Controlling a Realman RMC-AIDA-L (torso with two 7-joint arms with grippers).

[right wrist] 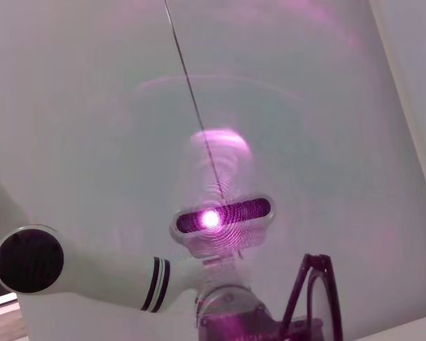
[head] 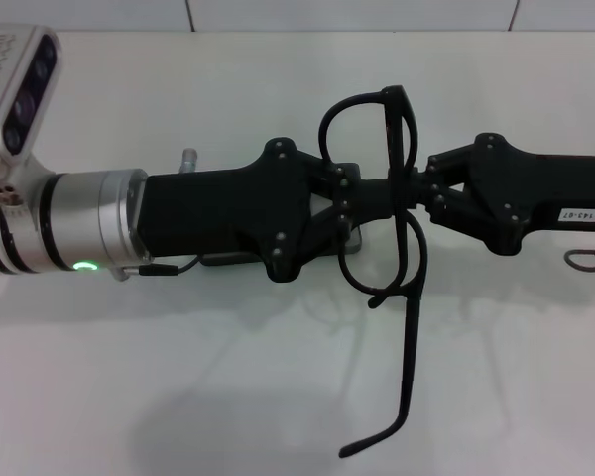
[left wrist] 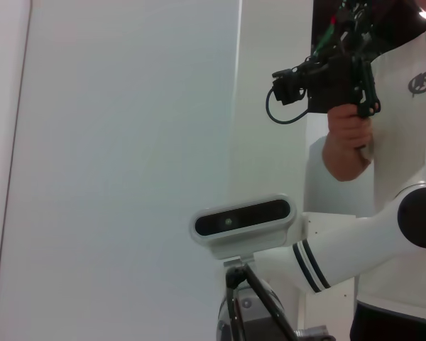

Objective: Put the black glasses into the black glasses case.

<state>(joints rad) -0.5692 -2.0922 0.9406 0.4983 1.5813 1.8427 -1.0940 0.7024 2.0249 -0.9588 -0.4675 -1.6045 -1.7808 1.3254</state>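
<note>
Black thin-framed black glasses (head: 392,188) — oval lenses, slim temples — pinched between left gripper (head: 382,190) and right gripper (head: 416,183), both clamped.

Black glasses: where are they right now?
In the head view the black glasses hang mid-frame above the white table, pinched at the bridge between the left end effector and the right end effector, one temple arm dangling down.

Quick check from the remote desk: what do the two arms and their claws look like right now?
Left claw: matte black angular linkage with screw heads, on a silver cylindrical wrist with a green light and thin black cable. Right claw: matching black linkage, white label, grey cable loop.
</note>
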